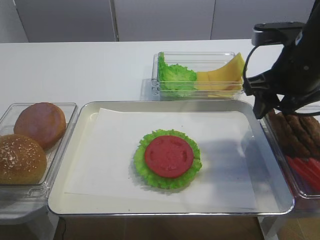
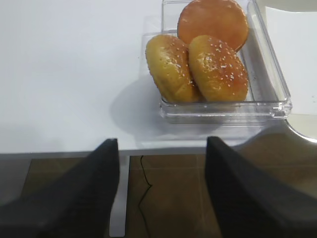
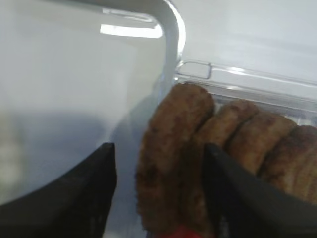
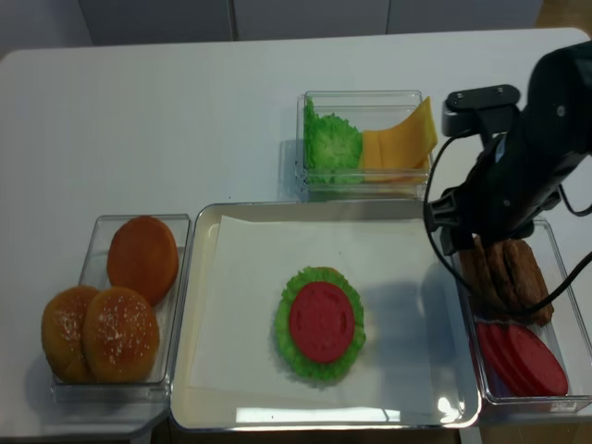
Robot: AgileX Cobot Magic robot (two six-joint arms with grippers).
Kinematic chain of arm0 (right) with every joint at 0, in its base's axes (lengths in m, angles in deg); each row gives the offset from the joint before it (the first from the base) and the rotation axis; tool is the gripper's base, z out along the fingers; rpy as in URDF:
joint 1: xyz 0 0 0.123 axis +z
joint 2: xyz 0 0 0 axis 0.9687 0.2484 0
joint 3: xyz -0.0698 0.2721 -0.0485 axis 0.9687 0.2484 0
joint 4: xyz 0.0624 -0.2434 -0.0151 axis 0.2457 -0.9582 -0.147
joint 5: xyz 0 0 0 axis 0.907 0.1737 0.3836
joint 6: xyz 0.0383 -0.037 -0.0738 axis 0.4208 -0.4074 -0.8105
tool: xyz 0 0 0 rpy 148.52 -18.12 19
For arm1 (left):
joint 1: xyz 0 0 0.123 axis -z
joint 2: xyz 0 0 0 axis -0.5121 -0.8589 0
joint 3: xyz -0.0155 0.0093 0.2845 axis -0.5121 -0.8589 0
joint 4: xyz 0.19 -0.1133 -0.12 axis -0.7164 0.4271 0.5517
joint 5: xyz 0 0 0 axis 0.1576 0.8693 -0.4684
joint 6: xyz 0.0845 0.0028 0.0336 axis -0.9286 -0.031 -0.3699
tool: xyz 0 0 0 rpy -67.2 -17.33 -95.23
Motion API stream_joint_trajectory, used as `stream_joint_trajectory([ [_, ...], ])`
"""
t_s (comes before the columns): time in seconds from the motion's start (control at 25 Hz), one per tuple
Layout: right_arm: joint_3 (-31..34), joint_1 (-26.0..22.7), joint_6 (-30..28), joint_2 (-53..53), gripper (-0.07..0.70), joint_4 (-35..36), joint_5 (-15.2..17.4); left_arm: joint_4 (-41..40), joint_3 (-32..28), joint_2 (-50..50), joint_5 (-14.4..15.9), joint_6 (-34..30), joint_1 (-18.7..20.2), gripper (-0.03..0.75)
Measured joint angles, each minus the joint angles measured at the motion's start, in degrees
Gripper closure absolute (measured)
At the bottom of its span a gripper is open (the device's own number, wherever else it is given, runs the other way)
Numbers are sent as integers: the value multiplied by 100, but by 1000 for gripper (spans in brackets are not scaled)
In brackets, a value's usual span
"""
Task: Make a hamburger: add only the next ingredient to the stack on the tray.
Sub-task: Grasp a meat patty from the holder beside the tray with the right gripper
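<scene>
The round dark brown grainy meat patty (image 3: pixel 171 158) is standing on edge, first in a row of patties inside the clear plastic bin (image 4: pixel 555 277) just right of the shiny metal tray (image 1: pixel 280 197). The right gripper (image 3: pixel 159 191) is straddling it, fingers apart on both sides, contact unclear. The black arm is hiding part of the bin from above. The lettuce-and-tomato stack (image 1: pixel 168 158) is sitting mid-tray. The left gripper (image 2: pixel 161 191), fingers spread and holding nothing, is hanging off the table edge.

White surface (image 4: pixel 185 111) carries the tray (image 4: pixel 215 407) at centre, clear bins at nine (image 4: pixel 100 231), twelve (image 4: pixel 365 95) and three o'clock (image 4: pixel 566 277).
</scene>
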Motion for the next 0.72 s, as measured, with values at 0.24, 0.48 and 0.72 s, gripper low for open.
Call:
stream_joint_trajectory([
  [0.24,-12,378,496,104,231,-710,-11,0,0,0,0,0,0,304],
  [0.48,-21,378,559,104,288,-881,-19,0,0,0,0,0,0,304],
  [0.72,-44,378,577,104,494,-871,-7,0,0,0,0,0,0,304],
])
